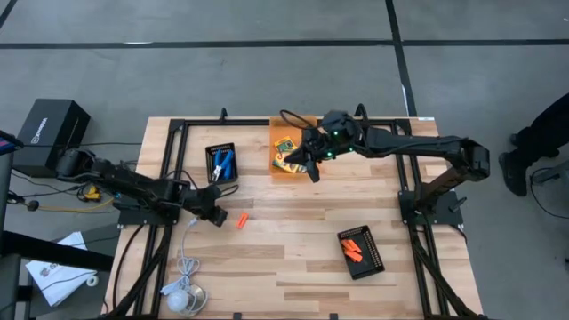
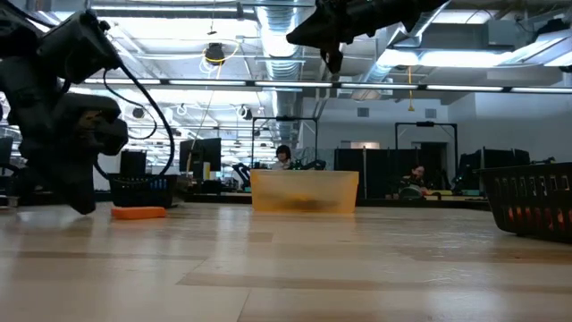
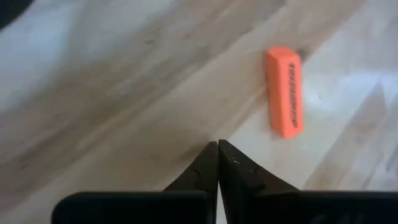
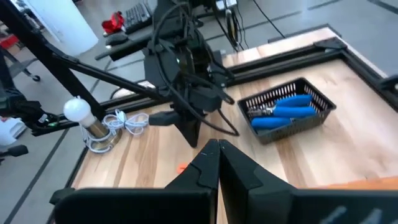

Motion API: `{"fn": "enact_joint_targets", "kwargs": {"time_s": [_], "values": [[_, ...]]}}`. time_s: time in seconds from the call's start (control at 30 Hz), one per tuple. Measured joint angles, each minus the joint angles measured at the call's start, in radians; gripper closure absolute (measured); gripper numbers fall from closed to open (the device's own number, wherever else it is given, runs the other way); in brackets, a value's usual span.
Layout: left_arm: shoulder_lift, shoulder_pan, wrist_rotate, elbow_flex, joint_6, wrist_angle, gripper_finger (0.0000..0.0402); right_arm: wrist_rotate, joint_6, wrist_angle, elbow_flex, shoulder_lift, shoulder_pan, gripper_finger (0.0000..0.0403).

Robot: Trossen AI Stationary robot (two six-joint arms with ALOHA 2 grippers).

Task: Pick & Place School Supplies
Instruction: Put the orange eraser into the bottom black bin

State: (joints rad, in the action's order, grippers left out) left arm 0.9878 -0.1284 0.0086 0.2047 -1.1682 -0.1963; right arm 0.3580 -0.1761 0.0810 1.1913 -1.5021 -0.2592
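A short orange piece [image 1: 241, 220] [image 3: 286, 91] lies flat on the wooden table, just right of my left gripper [image 1: 219, 216] [image 3: 217, 144]. That gripper is shut, holds nothing and hangs a little above the wood [image 2: 85, 207]. My right gripper [image 1: 313, 171] [image 4: 217, 146] is also shut with nothing in it. It hovers high [image 2: 335, 61] over the near edge of the orange translucent bin [image 1: 307, 124] [image 2: 304, 190]. Yellow-and-green crayon boxes [image 1: 285, 153] lie in that bin. Blue-handled tools [image 1: 221, 164] [image 4: 287, 107] lie in a black tray at the far left.
A second black tray [image 1: 373, 262] with several orange pieces [image 1: 354, 248] stands near the right front. A white cable with a light bulb in a socket lies at the near left corner. Black frame rails [image 1: 169, 151] run along the table's sides. Bare wood lies in the middle.
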Motion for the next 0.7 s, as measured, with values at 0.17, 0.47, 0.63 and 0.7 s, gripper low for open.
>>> {"fn": "enact_joint_targets", "kwargs": {"time_s": [0.17,0.47,0.63,0.7], "values": [[-0.008,0.000,0.035,0.026,0.021,0.003,0.0401,0.035,0.003,0.018,0.000,0.000,-0.008,0.0403],[-0.120,0.001,-0.039,0.169,0.115,0.019,0.0401,0.038,0.049,0.159,0.000,0.000,0.035,0.0403],[-0.197,0.001,-0.155,0.302,0.270,0.053,0.0401,0.035,0.041,0.169,-0.035,-0.053,0.083,0.0403],[-0.230,0.008,-0.204,0.344,0.378,0.050,0.0401,0.033,0.004,0.084,-0.052,-0.095,0.117,0.0403]]}}
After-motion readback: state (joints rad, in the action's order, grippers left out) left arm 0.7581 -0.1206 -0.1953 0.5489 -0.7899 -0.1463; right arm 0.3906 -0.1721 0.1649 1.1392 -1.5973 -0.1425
